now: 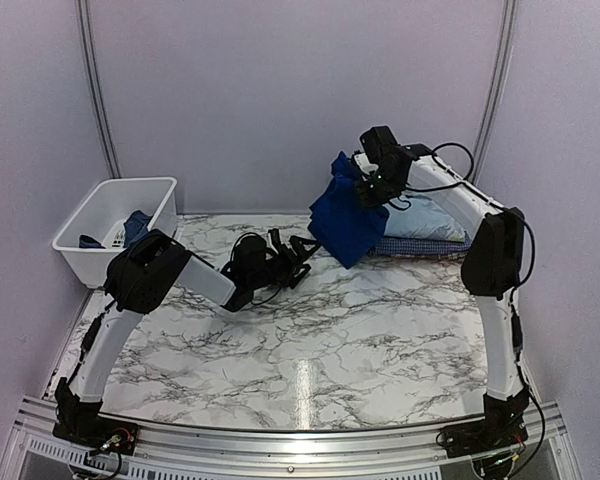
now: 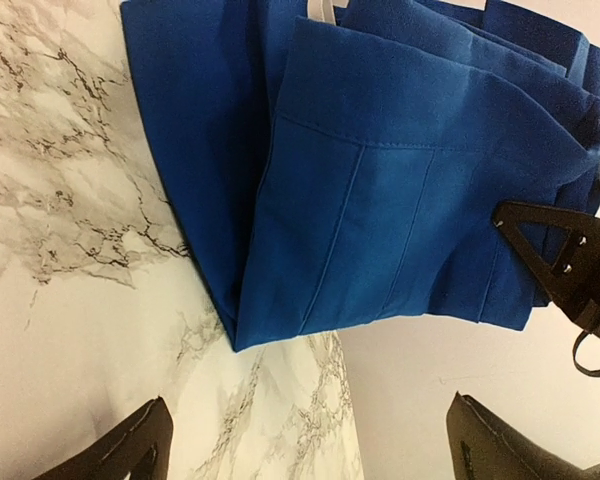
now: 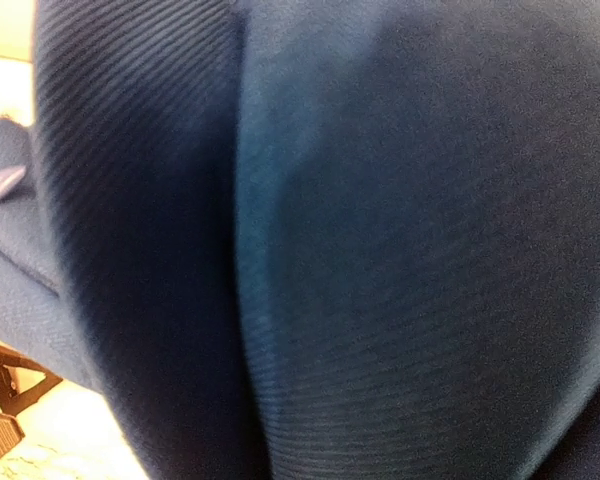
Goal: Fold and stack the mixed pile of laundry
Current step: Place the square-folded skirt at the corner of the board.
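Item: royal blue garment (image 1: 342, 222), clamped at its top in my right gripper (image 1: 372, 185), jaws closed on the cloth, hanging with its lower corner near the marble table (image 1: 310, 350). My left gripper (image 1: 302, 258): fingers spread wide, holding nothing, low over the table just beside the hanging cloth. Back right: light blue T-shirt (image 1: 425, 220) folded atop a checked piece (image 1: 420, 246). Back left: white bin (image 1: 95, 215), cloth inside.

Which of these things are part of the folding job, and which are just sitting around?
Job: royal blue garment in the right tool; light blue T-shirt; checked piece beneath it; blue cloth in the white bin.
Lying about: white bin; marble table.
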### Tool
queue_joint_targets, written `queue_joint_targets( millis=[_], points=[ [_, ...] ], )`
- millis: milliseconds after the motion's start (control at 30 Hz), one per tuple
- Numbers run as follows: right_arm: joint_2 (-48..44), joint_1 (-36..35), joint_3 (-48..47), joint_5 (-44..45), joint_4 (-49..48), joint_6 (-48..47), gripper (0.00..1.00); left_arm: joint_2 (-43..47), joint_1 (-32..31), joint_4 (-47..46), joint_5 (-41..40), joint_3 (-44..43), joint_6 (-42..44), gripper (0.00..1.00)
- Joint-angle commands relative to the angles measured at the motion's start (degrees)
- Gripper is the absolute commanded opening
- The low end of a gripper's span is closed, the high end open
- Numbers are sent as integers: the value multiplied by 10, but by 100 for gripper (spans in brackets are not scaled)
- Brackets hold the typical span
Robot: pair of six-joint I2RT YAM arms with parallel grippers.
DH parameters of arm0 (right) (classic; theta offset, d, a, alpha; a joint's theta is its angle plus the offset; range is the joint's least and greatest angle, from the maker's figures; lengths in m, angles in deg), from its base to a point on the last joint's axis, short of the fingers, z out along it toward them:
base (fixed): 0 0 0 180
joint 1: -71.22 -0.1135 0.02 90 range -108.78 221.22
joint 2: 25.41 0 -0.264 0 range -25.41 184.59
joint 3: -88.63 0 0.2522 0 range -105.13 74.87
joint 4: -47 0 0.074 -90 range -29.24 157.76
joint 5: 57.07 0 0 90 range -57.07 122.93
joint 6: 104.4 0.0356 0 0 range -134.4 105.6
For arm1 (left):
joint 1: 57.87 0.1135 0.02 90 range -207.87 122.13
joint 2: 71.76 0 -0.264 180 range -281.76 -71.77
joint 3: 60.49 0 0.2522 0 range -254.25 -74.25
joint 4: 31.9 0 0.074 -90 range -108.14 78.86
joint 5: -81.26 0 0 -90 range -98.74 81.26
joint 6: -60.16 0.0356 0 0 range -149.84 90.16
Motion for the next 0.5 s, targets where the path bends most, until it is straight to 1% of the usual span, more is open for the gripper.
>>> queue_joint_targets(
  millis=[0,467],
  points=[
    [-58,8,-48,27,-35,-1,0,-7,-1,65,12,35,26,99],
    [-110,9,-79,51,-53,-2,0,-6,-1,65,17,34,37,99]
  ],
)
